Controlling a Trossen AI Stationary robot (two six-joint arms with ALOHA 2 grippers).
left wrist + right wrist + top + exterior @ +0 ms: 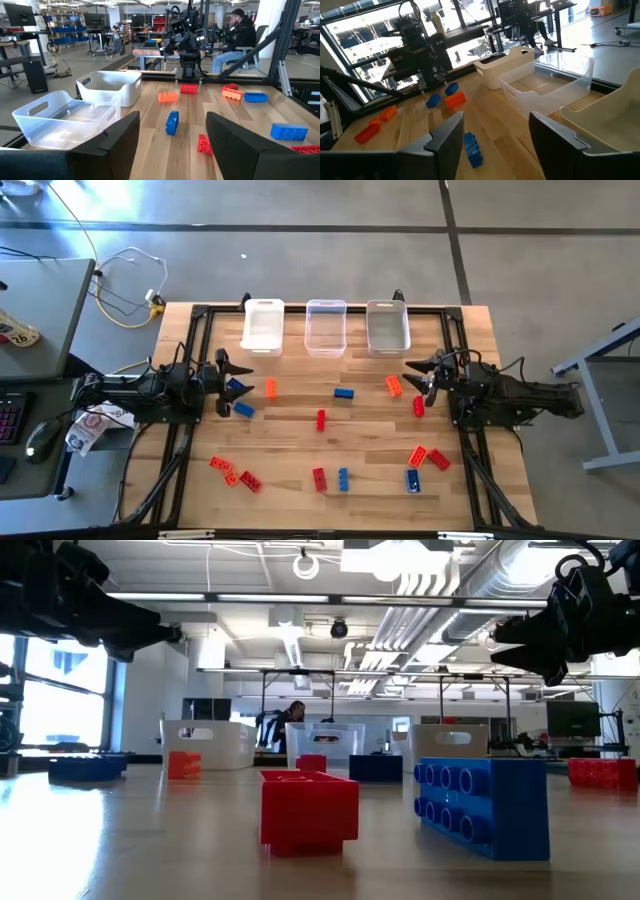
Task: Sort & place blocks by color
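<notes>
A: Wooden table (300, 450) fills the high view, open lab floor beyond it; a seated person (240, 35) shows far behind the opposite arm in the left wrist view. Layout?

B: Three bins in a row along the far edge, well ahead of both grippers: an opaque white bin (263, 326), a clear bin (326, 327), a third bin (387, 327). All look empty, so my read is that sorting has not begun. One bin per colour, presumably; which colour goes where I cannot tell.

A: Arms?

B: Left gripper (232, 370) sits at its own table edge, fingers spread, nothing between them. Right gripper (420, 368) mirrors it on the opposite edge, fingers likewise apart and empty. Both hang above the wood, facing each other across the middle. Reads as a ready pose: each arm covers its half.

A: Blocks?

B: Scattered loose, none in a bin, none held. Just beside the left gripper: two blue blocks (238, 386) and an orange block (271, 388). Just beside the right gripper: an orange block (394, 385) and a red block (419, 406). Between the two grippers: a blue block (344, 393) and a red block (321, 419). Remaining blocks lie along the near edge, well apart from either gripper.

A: Likely first picks?

B: Judgement only: the nearest pieces, since they need least reach.
</notes>
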